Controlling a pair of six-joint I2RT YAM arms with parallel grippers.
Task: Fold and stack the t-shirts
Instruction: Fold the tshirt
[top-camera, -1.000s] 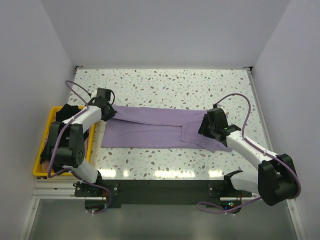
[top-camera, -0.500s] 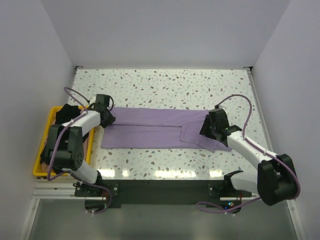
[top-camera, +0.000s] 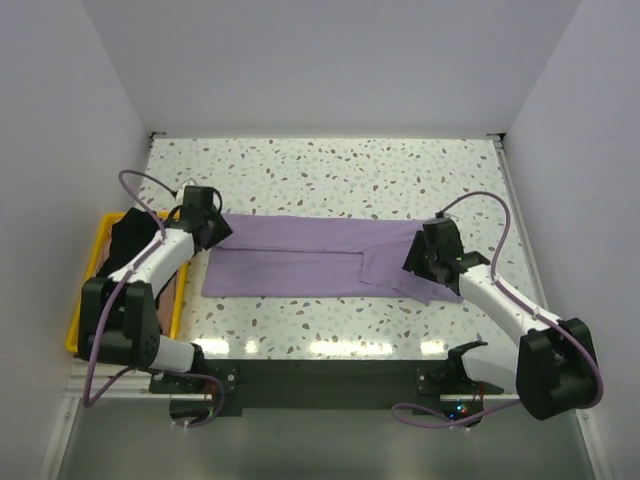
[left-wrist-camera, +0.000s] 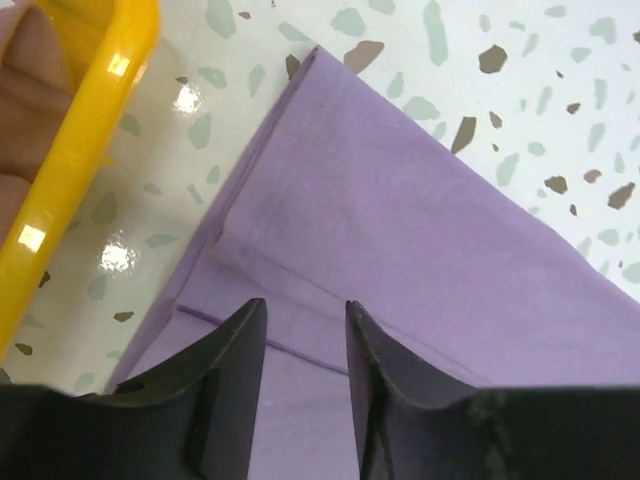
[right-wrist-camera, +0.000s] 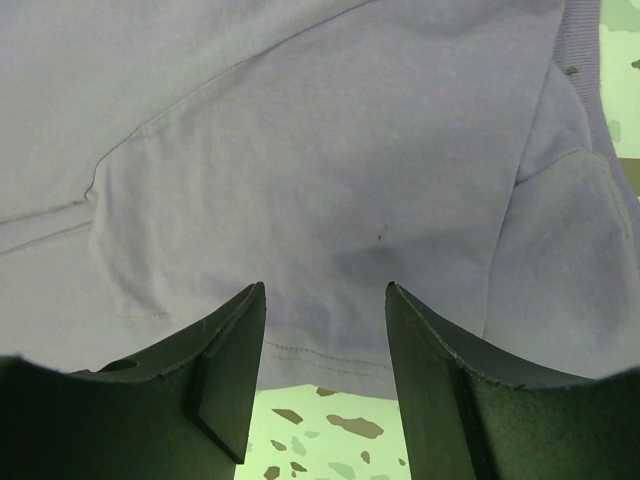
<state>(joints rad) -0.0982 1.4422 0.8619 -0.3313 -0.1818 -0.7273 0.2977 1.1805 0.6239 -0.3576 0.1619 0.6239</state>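
Note:
The pale lavender t-shirt lies folded into a long band across the table's middle, flat on the speckled top. My left gripper hovers over its left end, open, with only flat fabric showing between the fingers. My right gripper is over the right end, open, its fingers straddling the stitched hem of the shirt without pinching it. What looks like the black t-shirt sits as a dark heap in the yellow crate.
The yellow plastic crate stands on the table's left end, its rim close beside the lavender shirt's left corner. White walls close in the left, back and right sides. Speckled tabletop shows behind the shirt.
My left gripper has gone from shut to open, let go of the shirt's left end and drawn slightly left. The right jaws widened a little. The shirt's left end, held up before, now lies flat; the rest lies as before.

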